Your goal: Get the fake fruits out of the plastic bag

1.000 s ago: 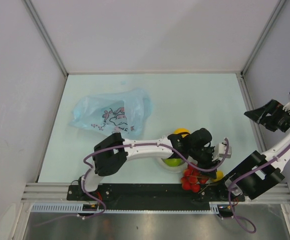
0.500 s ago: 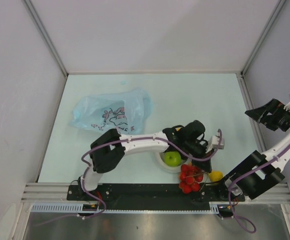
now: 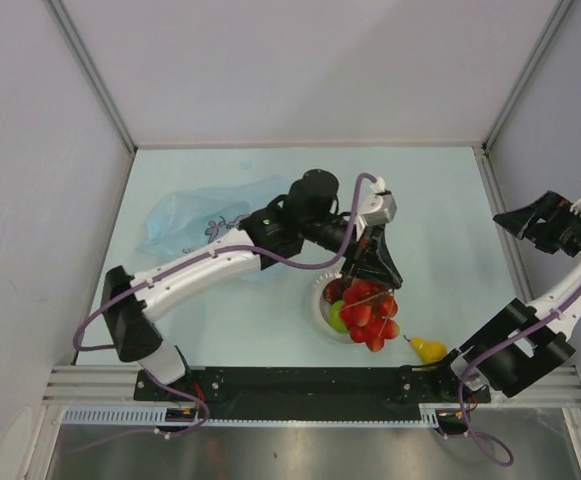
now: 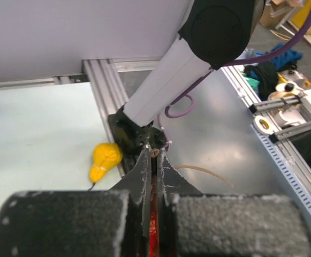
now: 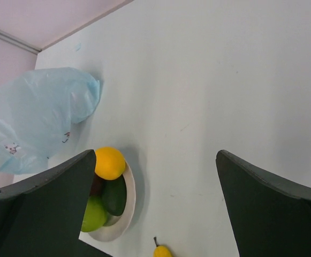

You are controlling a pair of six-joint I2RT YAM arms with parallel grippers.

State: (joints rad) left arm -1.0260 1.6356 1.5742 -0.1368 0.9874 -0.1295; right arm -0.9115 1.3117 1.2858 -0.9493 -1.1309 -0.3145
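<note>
Red grapes point(image 3: 367, 305), pinched in left hand point(image 4: 153, 160) over white plate point(image 3: 319, 312), frame centre; right hand point(image 5: 155, 160) spread, far right.

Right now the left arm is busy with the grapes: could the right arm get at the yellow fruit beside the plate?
Probably yes. The right gripper is open and empty, and the yellow fruit lies uncovered on the table near that arm's base.
</note>
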